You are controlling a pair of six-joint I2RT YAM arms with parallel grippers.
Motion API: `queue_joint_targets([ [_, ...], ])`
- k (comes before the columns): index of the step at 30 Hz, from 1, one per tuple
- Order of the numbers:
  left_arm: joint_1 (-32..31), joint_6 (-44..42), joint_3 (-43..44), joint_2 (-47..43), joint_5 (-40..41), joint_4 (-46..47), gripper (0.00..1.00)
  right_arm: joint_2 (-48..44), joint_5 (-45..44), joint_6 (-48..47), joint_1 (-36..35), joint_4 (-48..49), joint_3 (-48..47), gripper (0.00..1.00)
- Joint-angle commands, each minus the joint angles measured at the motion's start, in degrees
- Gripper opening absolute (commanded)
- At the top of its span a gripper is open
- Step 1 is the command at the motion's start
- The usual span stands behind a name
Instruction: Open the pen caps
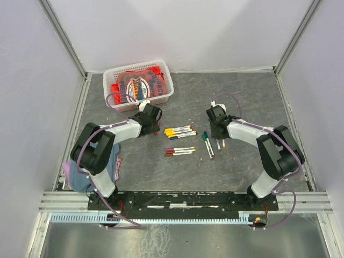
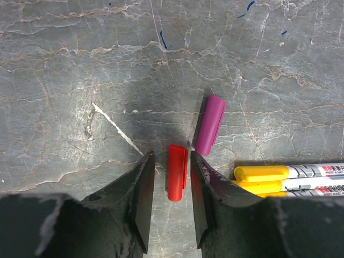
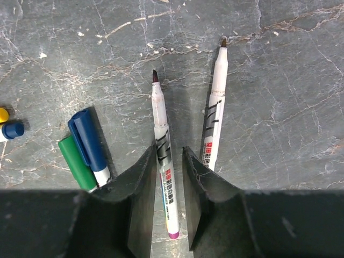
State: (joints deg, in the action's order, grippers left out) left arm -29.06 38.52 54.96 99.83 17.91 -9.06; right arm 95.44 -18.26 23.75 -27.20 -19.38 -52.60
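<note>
A loose red pen cap (image 2: pixel 177 172) lies on the table between the fingers of my left gripper (image 2: pixel 171 157), which stands open around it with a gap on the left side. A loose purple cap (image 2: pixel 209 124) lies just beyond the right finger. My right gripper (image 3: pixel 169 149) is open over an uncapped white pen (image 3: pixel 160 115) that rests on the table between its jaws. A second uncapped pen (image 3: pixel 216 102) lies to its right. A blue cap (image 3: pixel 87 135) and a green cap (image 3: pixel 74 161) are on their pens at the left. From above, left gripper (image 1: pixel 152 127) and right gripper (image 1: pixel 217 131) flank the pens.
Yellow-capped pens (image 2: pixel 262 173) lie right of the left gripper. Two rows of capped pens (image 1: pixel 180 131) (image 1: pixel 180 151) sit mid-table. A white basket (image 1: pixel 167 78) with a red cloth (image 1: pixel 137 85) stands at the back left. A bundled cloth (image 1: pixel 91 173) lies by the left arm's base.
</note>
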Motion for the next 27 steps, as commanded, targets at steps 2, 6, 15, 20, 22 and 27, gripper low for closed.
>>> queue_joint_targets([
  [2,-0.05,-1.46,0.83,1.22,0.53,0.64,0.41,-3.97,-0.68,-0.64,0.21,-0.13,-1.63,0.34],
  [6,-0.04,-1.26,0.41,0.16,0.81,0.49,0.42,-6.37,-0.42,-1.09,-0.46,-0.34,-1.63,0.38],
  [15,-0.04,-0.48,-0.87,-3.17,1.25,0.28,0.51,-11.06,-1.31,-2.21,-3.41,-1.18,-1.13,0.45],
  [20,-0.05,-0.08,-1.51,-4.42,1.16,0.19,0.53,-11.65,-0.96,-2.6,-5.25,-1.02,-0.96,0.45],
  [22,-0.1,0.05,-1.77,-5.02,1.13,0.41,0.53,-11.37,-0.98,-2.65,-6.27,-1.09,-1.01,0.45],
  [27,-0.06,0.19,-1.86,-6.53,0.74,0.53,0.53,-9.83,-1.06,-2.1,-7.98,-1.1,-0.69,0.45],
])
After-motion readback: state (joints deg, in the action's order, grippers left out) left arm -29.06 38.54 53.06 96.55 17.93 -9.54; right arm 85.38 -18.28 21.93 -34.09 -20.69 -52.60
